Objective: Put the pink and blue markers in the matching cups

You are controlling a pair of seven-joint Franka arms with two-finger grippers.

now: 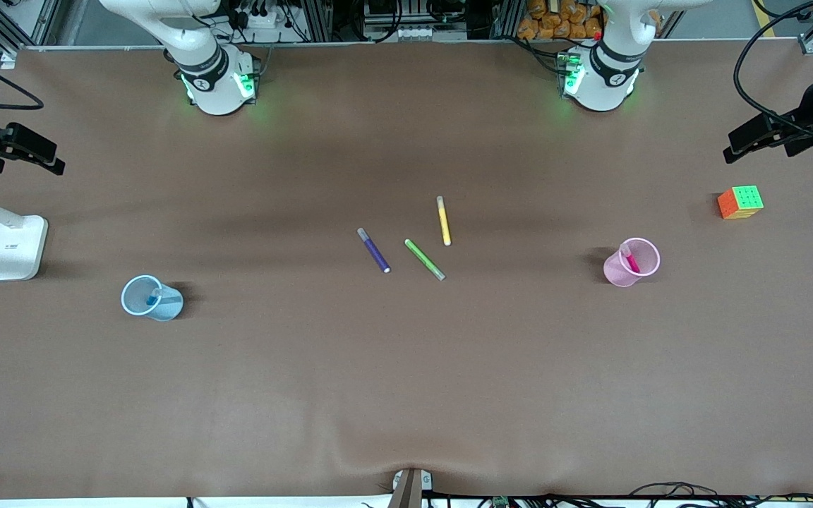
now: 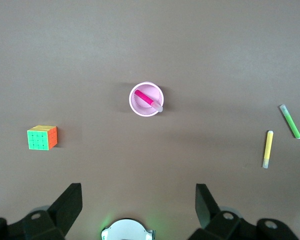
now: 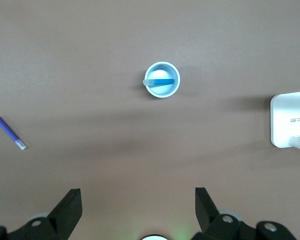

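Markers sit in their matching cups: the pink marker (image 1: 631, 262) leans inside the pink cup (image 1: 622, 274) toward the left arm's end of the table (image 1: 406, 381), the blue marker (image 1: 152, 298) inside the blue cup (image 1: 167, 307) toward the right arm's end. Left gripper (image 2: 138, 205) and right gripper (image 3: 138, 207) wait high over the table, jaws apart and empty

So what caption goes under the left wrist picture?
Open left gripper high above pink marker resting in its pink cup, Rubik's cube nearby.
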